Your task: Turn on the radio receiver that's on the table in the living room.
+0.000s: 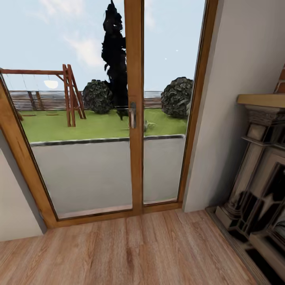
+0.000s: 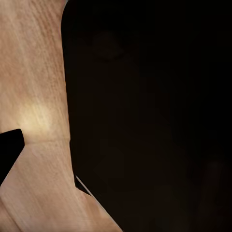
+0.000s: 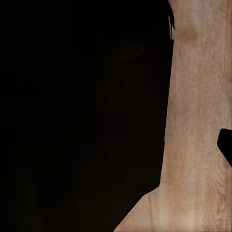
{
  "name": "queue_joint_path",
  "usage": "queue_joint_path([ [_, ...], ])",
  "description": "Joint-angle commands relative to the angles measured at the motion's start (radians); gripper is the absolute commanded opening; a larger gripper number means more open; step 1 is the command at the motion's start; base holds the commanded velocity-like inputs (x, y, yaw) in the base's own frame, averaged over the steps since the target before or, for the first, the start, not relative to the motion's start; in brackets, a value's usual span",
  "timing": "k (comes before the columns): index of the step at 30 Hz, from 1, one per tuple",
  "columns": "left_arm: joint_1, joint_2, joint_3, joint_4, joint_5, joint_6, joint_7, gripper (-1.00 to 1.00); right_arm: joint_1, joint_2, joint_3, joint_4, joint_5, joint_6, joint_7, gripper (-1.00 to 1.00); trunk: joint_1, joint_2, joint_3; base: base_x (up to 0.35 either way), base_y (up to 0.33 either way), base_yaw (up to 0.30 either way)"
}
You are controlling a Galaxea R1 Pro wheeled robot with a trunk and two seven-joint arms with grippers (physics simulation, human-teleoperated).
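While wrists see floor [image 2: 34, 96], head faces glass door [image 1: 133, 111]; fireplace [image 1: 261, 174] beside

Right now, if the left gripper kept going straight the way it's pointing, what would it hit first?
Probably the wood plank floor: the left wrist view looks along the fingers at pale planks beside a large dark shape, likely the robot's own body. Nothing else lies in that line, though depth is unclear.

Glazed door [image 1: 133, 114] ahead, fireplace [image 1: 259, 174] at right, floor [image 1: 130, 253] before both, swing set [image 1: 69, 95] outside behind door
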Motion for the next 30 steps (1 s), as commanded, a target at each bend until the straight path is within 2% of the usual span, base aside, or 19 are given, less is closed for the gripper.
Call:
queue_joint_path([
  [1,0.005,-0.006,0.005,-0.005,0.005,-0.005,-0.002,1.0,-0.006,0.003,0.005,0.002,0.005,0.001,0.001,1.0,0.0,0.0,0.0,0.0,0.0,0.0],
  [4,0.021,-0.006,0.005,-0.021,0.006,-0.009,-0.002,1.0,-0.021,0.003,0.007,0.002,0.01,0.002,0.001,1.0,0.0,0.0,0.0,0.0,0.0,0.0],
  [13,0.031,-0.006,0.005,-0.032,0.014,-0.025,-0.001,1.0,-0.014,0.0,0.001,0.001,0.006,-0.039,-0.008,1.0,0.0,0.0,0.001,0.0,0.0,-0.025],
  [30,0.032,0.004,-0.005,-0.037,0.009,-0.028,-0.001,1.0,-0.013,0.001,-0.002,0.001,0.0,-0.071,-0.012,1.0,0.0,0.0,0.012,0.0,0.0,-0.239],
])
